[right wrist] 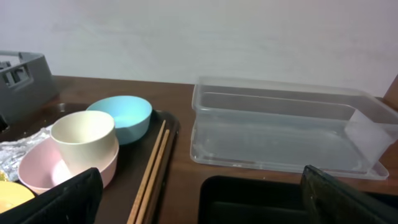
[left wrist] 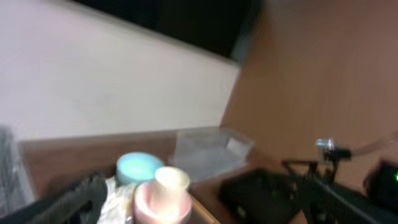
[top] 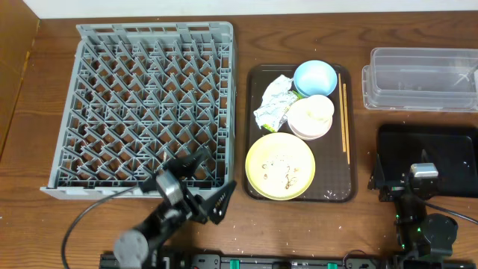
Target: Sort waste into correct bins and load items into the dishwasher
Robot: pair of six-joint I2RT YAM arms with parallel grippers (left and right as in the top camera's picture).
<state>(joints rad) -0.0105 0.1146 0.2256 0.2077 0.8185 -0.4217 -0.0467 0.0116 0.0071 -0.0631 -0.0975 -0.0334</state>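
A grey dish rack (top: pixel 142 104) stands at the left. A brown tray (top: pixel 258 82) holds a light blue bowl (top: pixel 315 77), crumpled white paper (top: pixel 272 103) with a yellow-green packet edge (top: pixel 297 94), a pink bowl (top: pixel 302 127) with a small white cup (top: pixel 317 110) in it, a yellow plate (top: pixel 280 166) with pale crumbs (top: pixel 284 170), and chopsticks (top: pixel 344 116). The clear tub (top: pixel 422 78) and black bin (top: pixel 448 146) are at the right. My left gripper (top: pixel 219 205) is open and empty in front of the rack. My right gripper (right wrist: pixel 205 208) is open and empty over the black bin (right wrist: pixel 261 199).
The right wrist view shows the blue bowl (right wrist: pixel 121 117), cup (right wrist: pixel 83 140), chopsticks (right wrist: pixel 152 165) and clear tub (right wrist: pixel 280 124). The blurred left wrist view shows the cup (left wrist: pixel 171 183), blue bowl (left wrist: pixel 138 167) and clear tub (left wrist: pixel 208 149). A wall runs along the table's far edge.
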